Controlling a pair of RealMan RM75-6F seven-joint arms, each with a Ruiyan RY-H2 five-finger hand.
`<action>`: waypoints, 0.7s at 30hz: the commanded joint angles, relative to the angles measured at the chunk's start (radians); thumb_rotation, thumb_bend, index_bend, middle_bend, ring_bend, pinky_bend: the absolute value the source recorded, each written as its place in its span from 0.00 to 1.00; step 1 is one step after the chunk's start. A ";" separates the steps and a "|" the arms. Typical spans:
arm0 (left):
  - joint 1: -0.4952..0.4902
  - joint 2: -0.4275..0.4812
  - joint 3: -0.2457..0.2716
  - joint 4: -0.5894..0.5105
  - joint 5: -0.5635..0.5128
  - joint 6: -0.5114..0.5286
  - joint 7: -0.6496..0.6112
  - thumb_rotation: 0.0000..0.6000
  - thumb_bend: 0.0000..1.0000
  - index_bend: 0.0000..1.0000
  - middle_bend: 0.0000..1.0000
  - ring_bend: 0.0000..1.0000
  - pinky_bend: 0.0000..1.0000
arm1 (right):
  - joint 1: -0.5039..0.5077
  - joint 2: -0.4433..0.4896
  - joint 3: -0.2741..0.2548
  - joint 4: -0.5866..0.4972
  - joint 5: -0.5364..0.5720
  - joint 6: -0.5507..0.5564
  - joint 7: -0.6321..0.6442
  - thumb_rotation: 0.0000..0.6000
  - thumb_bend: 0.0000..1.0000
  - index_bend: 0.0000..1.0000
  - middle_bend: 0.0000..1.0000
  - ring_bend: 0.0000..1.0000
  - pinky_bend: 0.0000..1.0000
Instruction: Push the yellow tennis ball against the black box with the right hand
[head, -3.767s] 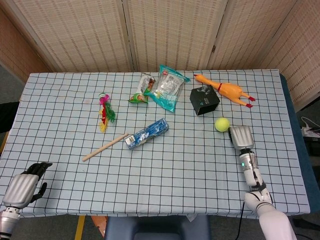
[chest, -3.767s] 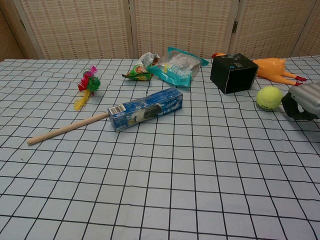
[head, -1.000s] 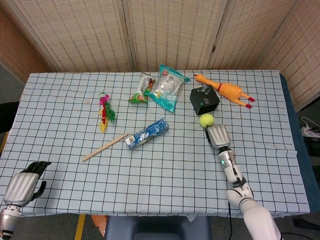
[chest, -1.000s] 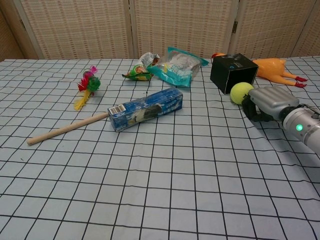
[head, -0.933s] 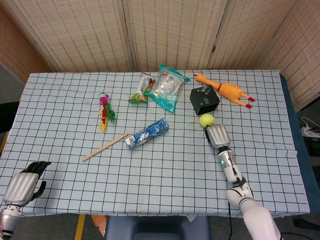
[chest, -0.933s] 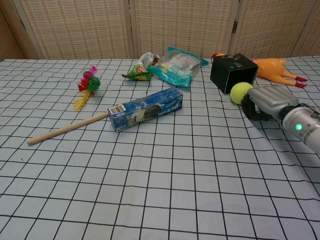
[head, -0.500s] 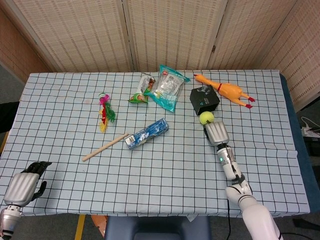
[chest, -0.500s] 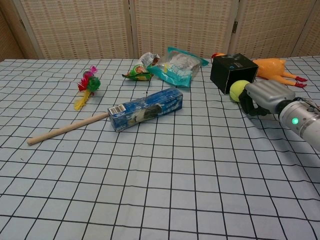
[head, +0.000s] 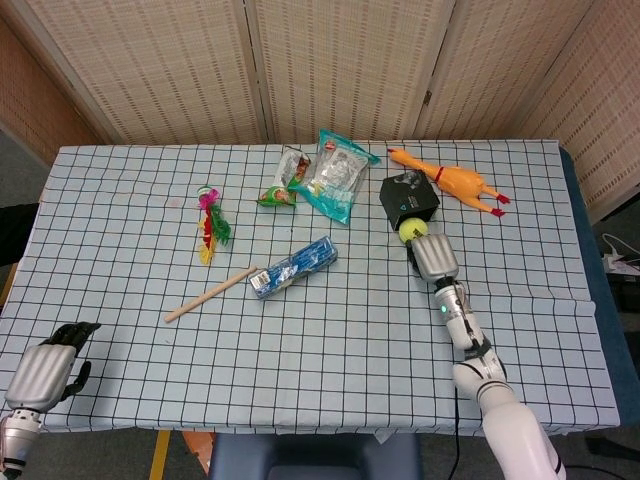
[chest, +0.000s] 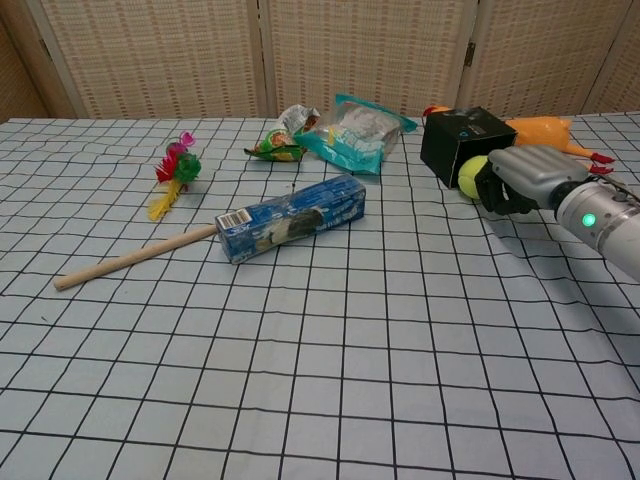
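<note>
On the grid-checked tablecloth (head: 120, 230), the robot's silver right hand (chest: 522, 178), fingers curled and holding nothing, presses the yellow tennis ball (chest: 470, 175) against the black cardboard box (chest: 464, 144); the box's printing is unreadable. The left hand (head: 42, 372), fingers curled, sits far off.

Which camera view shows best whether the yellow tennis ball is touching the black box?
The chest view: from its low angle the tennis ball meets the black box with no visible gap, the right hand at the ball's right. The head view shows the ball small, at the box's near edge.
</note>
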 joint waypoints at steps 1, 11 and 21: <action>0.000 0.000 0.001 -0.001 0.000 -0.001 0.000 1.00 0.52 0.18 0.18 0.16 0.46 | 0.001 -0.001 0.000 0.012 -0.001 0.020 -0.008 1.00 0.61 0.88 0.79 0.56 0.99; 0.001 0.002 0.003 -0.004 0.004 0.003 0.000 1.00 0.52 0.18 0.18 0.16 0.46 | -0.004 0.007 0.012 0.010 0.016 -0.007 -0.027 1.00 0.26 0.77 0.71 0.52 0.86; 0.000 0.001 0.003 -0.005 0.005 0.002 0.000 1.00 0.52 0.18 0.18 0.16 0.46 | -0.003 0.018 0.007 -0.005 0.012 -0.031 0.014 1.00 0.19 0.54 0.50 0.36 0.71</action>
